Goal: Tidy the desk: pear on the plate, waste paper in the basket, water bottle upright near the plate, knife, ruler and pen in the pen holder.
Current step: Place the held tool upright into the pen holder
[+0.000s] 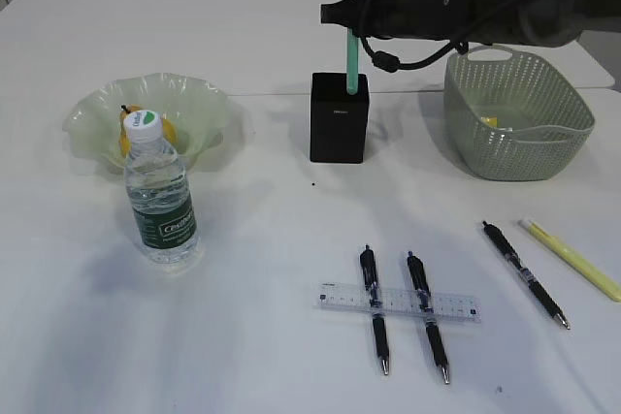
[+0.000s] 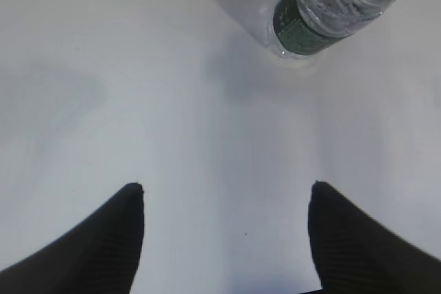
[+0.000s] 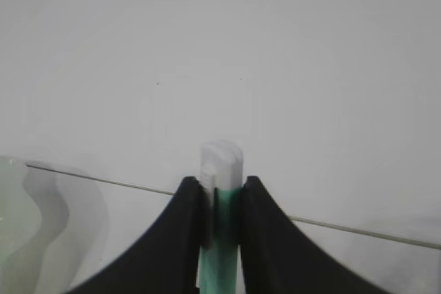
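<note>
Nearest, three black pens (image 1: 375, 309) and a clear flat ruler (image 1: 396, 302) lie on the white desk (image 1: 262, 336): light, stiff, slippery, probably best pinched mid-length. Leftward, the left tool (image 2: 226, 201) hangs spread by the upright plastic bottle (image 1: 160, 199). Beyond, the right tool (image 3: 220, 201) pinches a green knife (image 1: 352, 60), its lower end inside the black pen holder (image 1: 340, 117).

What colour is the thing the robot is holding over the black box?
Mint green with a white top; the right wrist view shows it best.

Black pen holder (image 1: 339, 118), sage-green basket (image 1: 517, 113) (perforated walls), yellow pear (image 1: 133, 131).
</note>
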Motion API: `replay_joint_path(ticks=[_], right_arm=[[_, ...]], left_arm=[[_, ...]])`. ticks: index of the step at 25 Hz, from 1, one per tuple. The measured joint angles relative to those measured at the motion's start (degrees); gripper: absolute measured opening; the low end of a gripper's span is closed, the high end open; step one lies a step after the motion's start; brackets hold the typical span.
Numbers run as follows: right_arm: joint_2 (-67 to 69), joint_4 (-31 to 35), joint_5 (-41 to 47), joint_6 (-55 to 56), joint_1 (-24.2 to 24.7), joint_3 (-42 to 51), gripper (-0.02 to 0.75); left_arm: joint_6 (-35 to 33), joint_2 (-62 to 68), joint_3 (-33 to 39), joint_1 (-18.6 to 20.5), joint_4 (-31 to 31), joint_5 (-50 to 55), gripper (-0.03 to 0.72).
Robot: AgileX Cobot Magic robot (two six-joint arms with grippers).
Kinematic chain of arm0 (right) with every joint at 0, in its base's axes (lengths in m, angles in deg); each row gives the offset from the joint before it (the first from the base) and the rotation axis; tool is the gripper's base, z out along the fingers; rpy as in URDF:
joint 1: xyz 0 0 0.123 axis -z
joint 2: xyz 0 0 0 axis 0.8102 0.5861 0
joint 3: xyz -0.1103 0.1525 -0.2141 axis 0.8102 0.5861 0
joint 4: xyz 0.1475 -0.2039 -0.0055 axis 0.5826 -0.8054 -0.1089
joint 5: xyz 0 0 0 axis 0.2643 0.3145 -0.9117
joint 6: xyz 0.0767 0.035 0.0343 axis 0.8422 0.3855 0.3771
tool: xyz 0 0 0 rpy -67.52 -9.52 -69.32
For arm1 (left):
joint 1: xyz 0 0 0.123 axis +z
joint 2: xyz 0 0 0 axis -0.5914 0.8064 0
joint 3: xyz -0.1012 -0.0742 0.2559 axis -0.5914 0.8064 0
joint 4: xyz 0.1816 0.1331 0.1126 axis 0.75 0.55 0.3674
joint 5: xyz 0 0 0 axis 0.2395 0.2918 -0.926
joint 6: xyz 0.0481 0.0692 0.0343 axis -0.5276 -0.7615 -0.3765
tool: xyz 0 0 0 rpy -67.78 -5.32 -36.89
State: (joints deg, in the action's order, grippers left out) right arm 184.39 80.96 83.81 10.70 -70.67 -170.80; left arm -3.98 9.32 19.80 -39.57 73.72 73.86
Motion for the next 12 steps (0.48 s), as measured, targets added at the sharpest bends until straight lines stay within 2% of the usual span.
replay_joint_path(ticks=[12], right_arm=[[3.1,0.1,-0.3,0.8,-1.0,-0.1,0.121]], left_arm=[[0.0,0.0,0.0,0.0,0.0,-0.3,0.522]])
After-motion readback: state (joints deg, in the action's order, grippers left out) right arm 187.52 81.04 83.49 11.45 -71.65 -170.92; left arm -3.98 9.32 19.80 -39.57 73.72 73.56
